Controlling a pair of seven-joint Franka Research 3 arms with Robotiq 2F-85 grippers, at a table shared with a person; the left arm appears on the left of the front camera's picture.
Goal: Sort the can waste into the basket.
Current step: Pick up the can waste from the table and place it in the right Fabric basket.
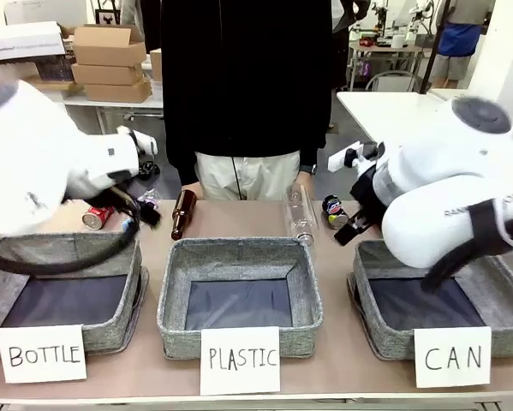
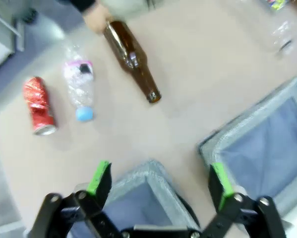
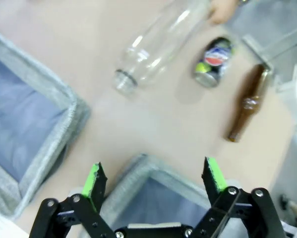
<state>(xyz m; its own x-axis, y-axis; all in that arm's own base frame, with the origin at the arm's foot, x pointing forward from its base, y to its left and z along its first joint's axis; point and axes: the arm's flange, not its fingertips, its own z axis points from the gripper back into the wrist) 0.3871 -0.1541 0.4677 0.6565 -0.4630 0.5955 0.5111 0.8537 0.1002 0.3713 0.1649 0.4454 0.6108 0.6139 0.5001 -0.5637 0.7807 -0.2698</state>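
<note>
On its side on the worktop (image 3: 153,124), ahead of the right jaws: dark blue can (image 3: 212,62), between a clear plastic bottle (image 3: 158,39) and a brown bottle (image 3: 245,106). Ahead of the left jaws, off toward their left finger: red can (image 2: 38,105), just beside a crushed plastic bottle (image 2: 79,87). Directly below the right jaws: corner of the CAN basket (image 3: 138,166). Right jaws spread wide, gripping nothing. Left jaws likewise spread and bare, above a corner of the BOTTLE basket (image 2: 148,171).
</note>
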